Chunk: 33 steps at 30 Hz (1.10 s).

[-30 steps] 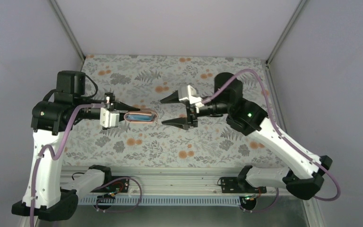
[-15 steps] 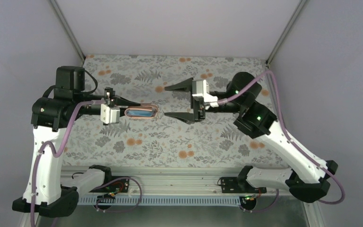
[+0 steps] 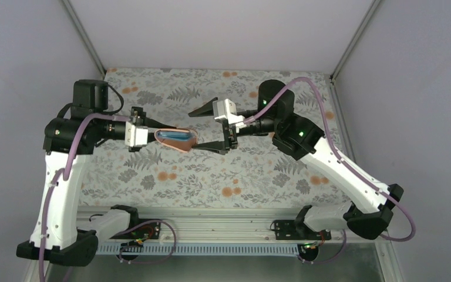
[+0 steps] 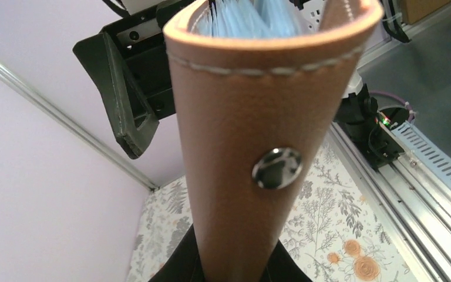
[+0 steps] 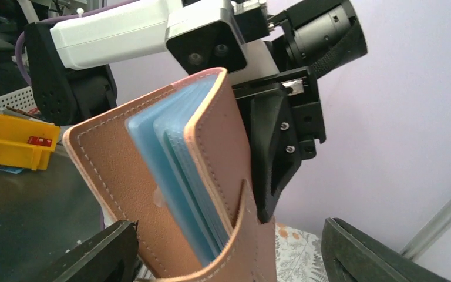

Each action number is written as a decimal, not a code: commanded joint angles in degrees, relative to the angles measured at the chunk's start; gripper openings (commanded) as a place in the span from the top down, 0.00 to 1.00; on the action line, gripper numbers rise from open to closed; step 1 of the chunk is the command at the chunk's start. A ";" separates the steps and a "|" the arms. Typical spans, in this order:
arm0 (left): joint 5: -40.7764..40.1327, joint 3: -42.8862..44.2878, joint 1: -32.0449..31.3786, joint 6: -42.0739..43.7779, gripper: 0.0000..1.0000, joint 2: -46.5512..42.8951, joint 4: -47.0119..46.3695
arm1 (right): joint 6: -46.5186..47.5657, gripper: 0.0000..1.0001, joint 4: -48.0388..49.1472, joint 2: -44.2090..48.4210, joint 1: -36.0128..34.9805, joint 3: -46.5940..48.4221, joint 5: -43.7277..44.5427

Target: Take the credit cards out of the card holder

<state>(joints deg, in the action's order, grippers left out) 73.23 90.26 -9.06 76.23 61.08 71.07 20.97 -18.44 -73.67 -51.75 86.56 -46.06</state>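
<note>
The card holder (image 3: 177,140) is reddish-brown with light blue leaves inside and hangs in the air above the table's middle. My left gripper (image 3: 154,133) is shut on its left end. In the left wrist view the holder (image 4: 241,117) fills the middle, its metal snap (image 4: 276,167) facing me and the left gripper (image 4: 235,267) at its base. My right gripper (image 3: 199,129) is open, and the holder's free end sits between its fingertips. In the right wrist view the holder (image 5: 135,194) gapes, showing blue leaves (image 5: 179,176) between the right gripper's (image 5: 235,258) spread fingers. No credit cards show apart from the leaves.
The floral table cover (image 3: 258,176) lies below both arms. Grey walls close in the left, right and back. A metal rail (image 3: 211,220) runs along the near edge by the arm bases. A yellow bin (image 5: 9,138) stands off the table.
My right gripper swung left toward the holder and opened wider, so its tips now flank the holder's free end. The holder gapes a little more; the left gripper kept its hold.
</note>
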 commanded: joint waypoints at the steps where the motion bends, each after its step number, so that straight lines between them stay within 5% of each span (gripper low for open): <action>1: 4.01 2.11 -0.55 0.11 0.98 1.31 -0.31 | -1.89 0.21 -0.27 -3.14 -0.78 3.78 1.51; 12: 2.05 1.48 -1.48 -1.16 0.98 0.82 0.24 | -5.02 0.50 1.51 -5.77 -2.07 6.45 4.66; 15: 1.73 1.17 -1.49 -4.03 0.98 2.08 -0.46 | -3.91 0.75 -1.20 -7.03 -2.15 6.94 3.52; 17: 3.04 -0.44 -1.48 -15.10 0.98 1.93 -6.26 | -3.64 0.95 -1.97 -6.38 -1.80 5.65 3.80; 18: 3.66 -2.16 -1.53 -22.14 0.97 1.10 -10.32 | -4.34 0.96 -1.68 -5.18 -1.03 4.26 4.05; 19: 3.76 -4.09 -1.49 -27.37 0.92 -0.28 -13.98 | -5.77 0.96 -0.90 -4.36 0.15 2.87 4.07; 23: -1.56 -10.99 -1.48 -45.87 0.21 -4.71 -26.94 | -14.41 0.96 1.43 -1.40 4.61 0.70 4.29; 25: -11.77 -14.29 -1.49 -59.06 0.01 -5.91 -33.76 | -20.09 0.96 0.54 -1.50 4.83 1.63 10.16; 27: -23.25 -17.11 -1.32 -67.70 0.00 -6.24 -34.64 | -26.85 0.96 -2.10 -2.13 4.84 3.21 23.01; 30: -24.01 -20.50 -1.56 -69.36 0.00 -6.75 -34.32 | -37.60 0.96 -10.03 -4.97 4.90 6.12 46.07; 33: -27.47 -23.90 -2.09 -74.35 0.00 -5.89 -36.40 | -42.59 0.96 -4.85 -5.72 4.90 -0.52 53.89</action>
<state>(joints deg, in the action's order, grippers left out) 54.13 69.78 -10.66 14.66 54.39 39.64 -8.16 -24.08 -78.04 -47.13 89.93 -13.30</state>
